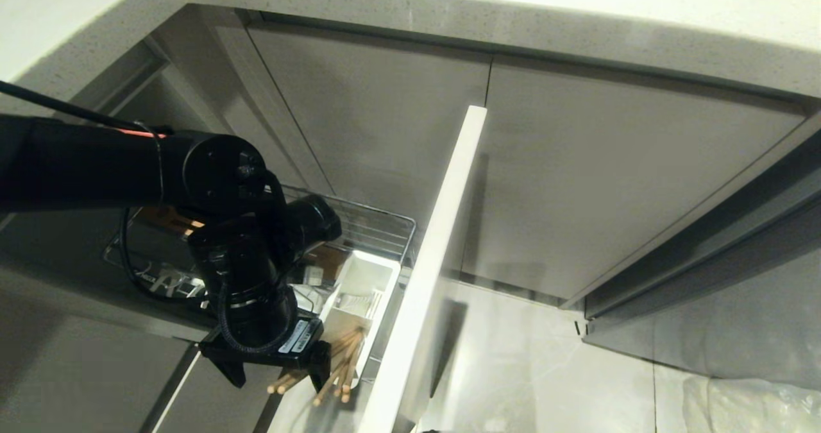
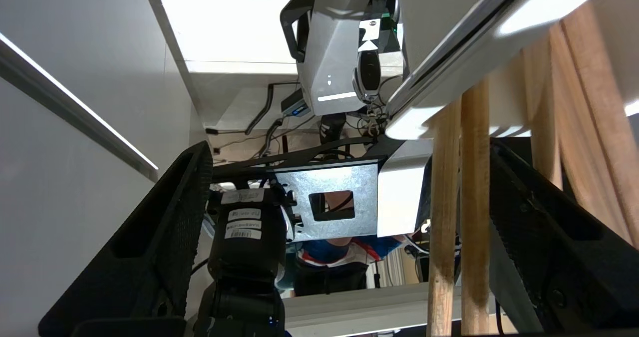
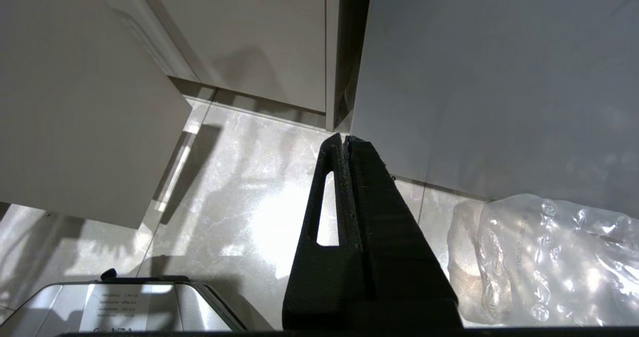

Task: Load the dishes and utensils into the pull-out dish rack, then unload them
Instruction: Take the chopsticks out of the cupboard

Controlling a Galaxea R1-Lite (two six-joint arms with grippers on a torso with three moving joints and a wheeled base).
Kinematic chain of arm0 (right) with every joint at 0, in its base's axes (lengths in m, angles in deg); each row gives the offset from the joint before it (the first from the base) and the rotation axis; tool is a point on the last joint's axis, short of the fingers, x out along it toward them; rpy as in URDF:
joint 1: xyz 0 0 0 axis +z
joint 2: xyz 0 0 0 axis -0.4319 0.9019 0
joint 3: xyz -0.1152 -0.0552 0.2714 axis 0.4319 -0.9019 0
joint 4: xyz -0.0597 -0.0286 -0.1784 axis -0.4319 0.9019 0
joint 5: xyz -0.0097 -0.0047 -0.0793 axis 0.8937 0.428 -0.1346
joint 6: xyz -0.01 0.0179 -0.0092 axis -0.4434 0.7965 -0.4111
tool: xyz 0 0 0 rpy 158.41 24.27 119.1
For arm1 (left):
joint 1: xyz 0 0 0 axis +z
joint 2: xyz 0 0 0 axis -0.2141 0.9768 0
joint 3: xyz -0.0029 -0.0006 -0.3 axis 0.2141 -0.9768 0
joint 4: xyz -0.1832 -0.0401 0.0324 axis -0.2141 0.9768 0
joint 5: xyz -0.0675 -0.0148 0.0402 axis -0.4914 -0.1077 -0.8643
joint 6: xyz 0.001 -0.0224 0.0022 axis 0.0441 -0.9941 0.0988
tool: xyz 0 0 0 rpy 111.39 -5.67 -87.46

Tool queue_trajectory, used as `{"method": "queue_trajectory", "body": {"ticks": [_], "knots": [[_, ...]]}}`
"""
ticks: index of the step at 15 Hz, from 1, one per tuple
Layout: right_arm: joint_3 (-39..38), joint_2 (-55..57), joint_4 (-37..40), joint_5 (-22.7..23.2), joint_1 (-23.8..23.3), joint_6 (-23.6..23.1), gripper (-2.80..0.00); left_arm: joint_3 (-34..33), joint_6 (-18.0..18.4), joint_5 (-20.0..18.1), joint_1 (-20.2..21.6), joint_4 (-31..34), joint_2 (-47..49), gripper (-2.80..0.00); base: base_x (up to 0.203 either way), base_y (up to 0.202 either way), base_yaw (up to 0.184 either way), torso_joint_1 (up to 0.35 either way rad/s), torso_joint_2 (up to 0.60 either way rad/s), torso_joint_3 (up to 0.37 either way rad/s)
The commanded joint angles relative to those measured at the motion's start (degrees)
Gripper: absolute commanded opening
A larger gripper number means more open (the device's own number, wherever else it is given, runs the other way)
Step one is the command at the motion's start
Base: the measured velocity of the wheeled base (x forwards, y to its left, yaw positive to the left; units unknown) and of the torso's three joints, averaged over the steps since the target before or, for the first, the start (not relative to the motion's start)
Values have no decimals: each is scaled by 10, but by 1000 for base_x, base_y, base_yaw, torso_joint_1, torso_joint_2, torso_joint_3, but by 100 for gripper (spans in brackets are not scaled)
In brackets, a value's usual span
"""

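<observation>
Two chopsticks [image 2: 444,217] between spread end effector [image 2: 344,257] fingers

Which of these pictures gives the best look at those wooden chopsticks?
The left wrist view: the chopsticks fill its foreground as long wooden shafts. The head view shows only their ends sticking out past the left arm, by the white caddy. The right wrist view shows none.

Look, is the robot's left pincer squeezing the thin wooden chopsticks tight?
No, the left pincer is wide open, and the thin light-wood chopsticks stand between its black fingers without being pinched.
</observation>
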Motion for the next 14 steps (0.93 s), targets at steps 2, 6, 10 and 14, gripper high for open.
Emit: {"method": "queue_trajectory", "body": {"ticks": [2, 6, 10, 14], "knots": [[0, 0, 0, 0, 0, 0, -280, 2, -1, -1, 0, 4, 0, 0, 0, 0, 0, 0, 0, 0], [0, 0, 0, 0, 0, 0, -280, 6, -2, 0, -1, 5, 0, -280, 0, 0, 0, 0, 0, 0], [0, 0, 0, 0, 0, 0, -280, 8, -8, 0, -2, 6, -2, -280, 0, 0, 0, 0, 0, 0], [0, 0, 0, 0, 0, 0, -280, 7, -9, -1, -7, 6, -2, -280, 0, 0, 0, 0, 0, 0]]}}
